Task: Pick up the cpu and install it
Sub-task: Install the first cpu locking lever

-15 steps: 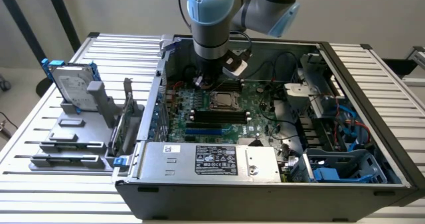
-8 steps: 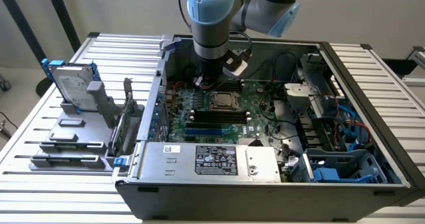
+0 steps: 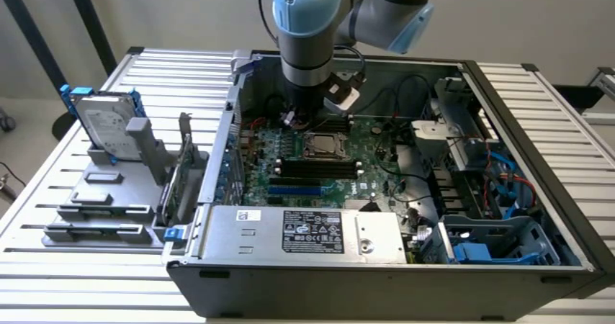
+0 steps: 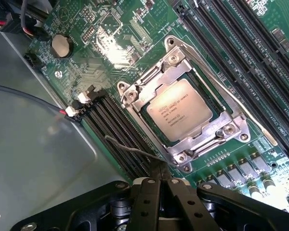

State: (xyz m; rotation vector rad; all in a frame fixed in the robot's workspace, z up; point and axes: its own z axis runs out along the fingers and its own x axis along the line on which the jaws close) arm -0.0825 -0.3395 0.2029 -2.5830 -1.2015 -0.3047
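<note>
Near the middle of the motherboard (image 4: pixel 135 43), your cpu (image 4: pixel 179 109) already lies flat inside the socket frame (image 4: pixel 183 96), seated square. Your gripper (image 4: pixel 160 180) hovers just beside the frame's edge, fingers pinched together on nothing. The chip sits straight ahead of the fingertips, with memory slots (image 4: pixel 120 139) alongside.

surface: slatted metal counter (image 3: pixel 577 108) | middle: open computer case (image 3: pixel 384 288) lying on its side, directly on the slats | exterior view's left: grey fixture tray (image 3: pixel 106 201) resting on the counter just beside the case | on tray: hard drive (image 3: pixel 101 122) in blue frame, standing upright
</note>
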